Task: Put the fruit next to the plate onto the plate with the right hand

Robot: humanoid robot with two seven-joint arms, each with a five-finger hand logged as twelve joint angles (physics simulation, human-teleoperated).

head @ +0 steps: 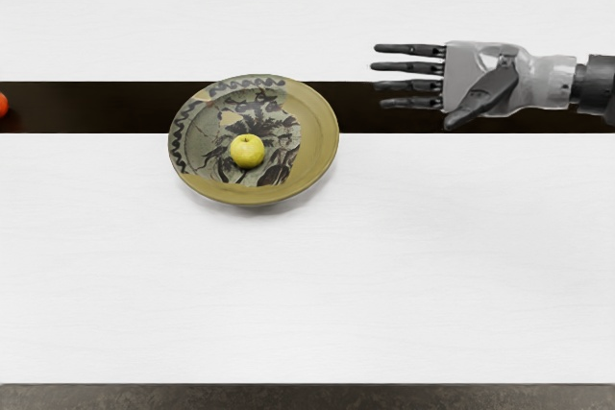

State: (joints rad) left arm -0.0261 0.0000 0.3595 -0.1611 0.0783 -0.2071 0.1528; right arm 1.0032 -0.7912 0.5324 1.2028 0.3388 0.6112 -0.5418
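Observation:
A small yellow-green fruit lies in the middle of an olive plate painted with dark patterns, left of the table's centre. My right hand comes in from the right edge and hovers well to the right of the plate, above the dark gap. Its fingers are stretched out flat toward the left with the thumb angled down, and it holds nothing. The left arm does not show.
A dark strip runs across between the two white table surfaces. A small red-orange object sits at the left edge on that strip. The white tabletop stretches in front of the plate.

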